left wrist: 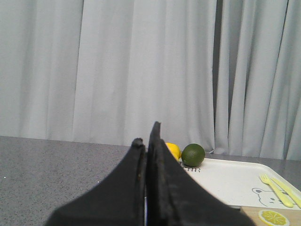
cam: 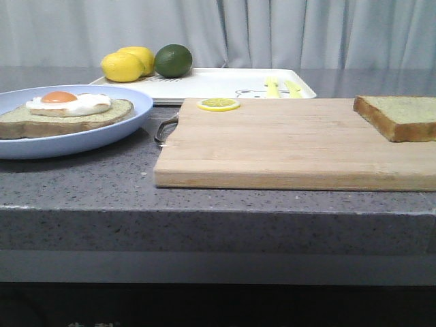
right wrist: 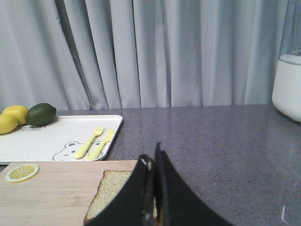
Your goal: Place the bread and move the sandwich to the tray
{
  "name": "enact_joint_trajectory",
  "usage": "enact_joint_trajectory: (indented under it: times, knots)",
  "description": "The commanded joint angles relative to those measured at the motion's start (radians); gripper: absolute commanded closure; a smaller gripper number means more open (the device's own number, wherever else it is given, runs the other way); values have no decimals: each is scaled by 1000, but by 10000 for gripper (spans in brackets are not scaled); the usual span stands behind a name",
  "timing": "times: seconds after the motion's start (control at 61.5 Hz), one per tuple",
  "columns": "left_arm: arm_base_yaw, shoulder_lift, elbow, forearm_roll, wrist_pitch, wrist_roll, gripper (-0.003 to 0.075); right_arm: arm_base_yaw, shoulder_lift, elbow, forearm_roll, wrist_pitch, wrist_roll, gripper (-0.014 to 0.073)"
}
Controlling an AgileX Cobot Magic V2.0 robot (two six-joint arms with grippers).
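Note:
The bare bread slice [cam: 398, 116] lies on the right end of the wooden cutting board [cam: 286, 146]; it also shows in the right wrist view [right wrist: 110, 195]. The sandwich [cam: 65, 112], bread with a fried egg, sits on the round pale blue plate [cam: 126, 122] at the left. The white tray [cam: 218, 83] lies behind the board and also shows in both wrist views [left wrist: 225, 181] [right wrist: 56, 134]. No gripper shows in the front view. My left gripper [left wrist: 146, 136] is shut and empty. My right gripper [right wrist: 153, 157] is shut and empty, over the bread.
Two lemons [cam: 126, 65] and a lime [cam: 173, 60] sit at the tray's left end. A yellow fork and knife [cam: 281, 87] lie on the tray's right end. A lemon slice [cam: 219, 104] lies on the board's far edge. A white container [right wrist: 288, 80] stands at the far right.

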Motion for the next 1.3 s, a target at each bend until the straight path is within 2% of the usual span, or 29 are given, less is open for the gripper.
enact_joint_trajectory:
  times: [0.0,0.195,0.699,0.78,0.861,0.926,0.975,1.024,1.056,1.105,1.284]
  knots:
    - [-1,80,-131,-1,43,-5,741,-4,83,-108,-12,14,-8,661]
    - [-1,235,-289,-1,222,-5,741,-4,238,-237,-12,181,-8,661]
    - [-1,421,-265,-3,229,-5,740,-4,453,-237,-12,234,-8,653]
    - [-1,434,-265,20,229,-5,729,-4,476,-237,-12,243,-8,578]
    - [-1,446,-265,55,229,-5,646,-4,493,-237,-12,257,-8,426]
    - [-1,449,-265,75,229,-5,528,-4,504,-237,-12,268,-8,252]
    - [-1,449,-265,78,227,-5,400,-4,510,-237,-12,269,-8,125]
    - [-1,449,-265,78,225,-5,314,-4,512,-237,-12,267,-8,55]
    - [-1,449,-265,78,223,-5,263,-4,512,-237,-12,263,-8,23]
    - [-1,449,-265,78,222,-5,227,-4,512,-237,-11,257,-8,-6]
    - [-1,449,-265,78,222,-5,229,-5,514,-242,9,261,-8,1]
